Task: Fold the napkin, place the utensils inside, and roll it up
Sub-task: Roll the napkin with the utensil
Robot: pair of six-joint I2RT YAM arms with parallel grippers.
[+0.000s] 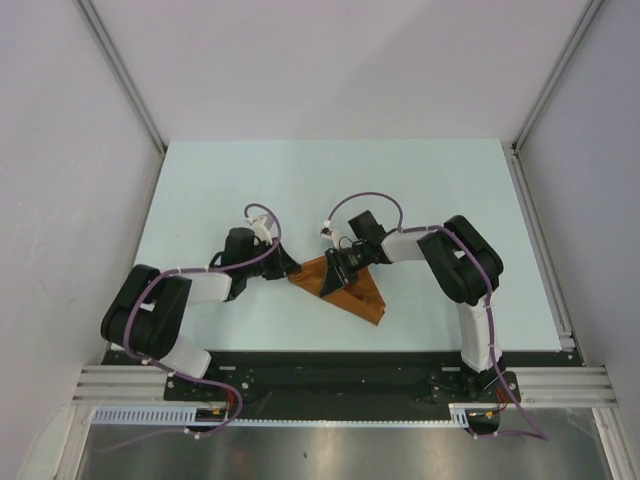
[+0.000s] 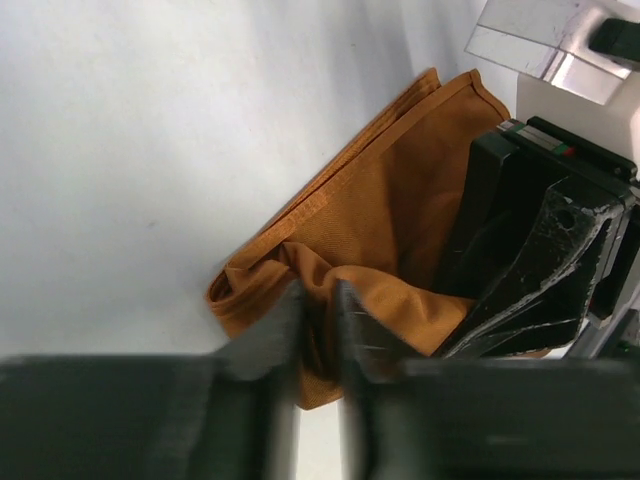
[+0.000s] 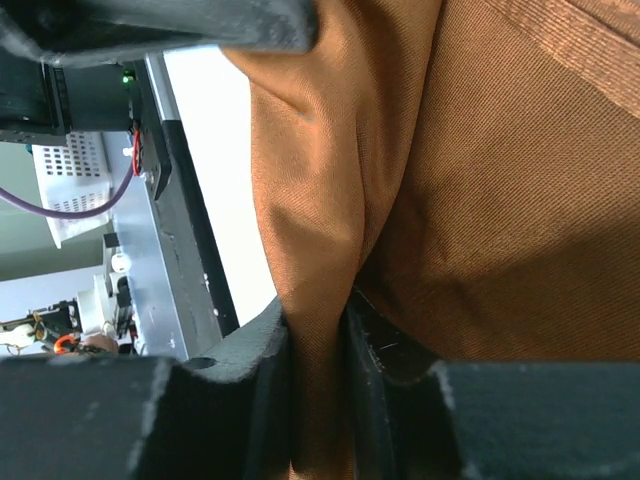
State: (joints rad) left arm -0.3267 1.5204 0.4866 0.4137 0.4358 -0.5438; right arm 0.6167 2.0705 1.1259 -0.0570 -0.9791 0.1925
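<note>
1. Bunched on the pale counter (image 1: 200,190), between both arms (nearer the front edge): rust-brown soft cloth napkin (image 1: 362,300);
2. Closed narrow on a fold at its left end: left fingers (image 2: 285,335);
3. Clamped narrow on a raised ridge of cloth: right fingers (image 3: 268,350).

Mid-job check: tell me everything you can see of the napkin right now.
The napkin is a rust-brown woven cloth with stitched hems. It lies bunched in a rough triangle on the pale table, near the front edge. The left end effector pinches a raised fold at its crumpled left corner. The right end effector pinches another fold nearer the middle.
</note>
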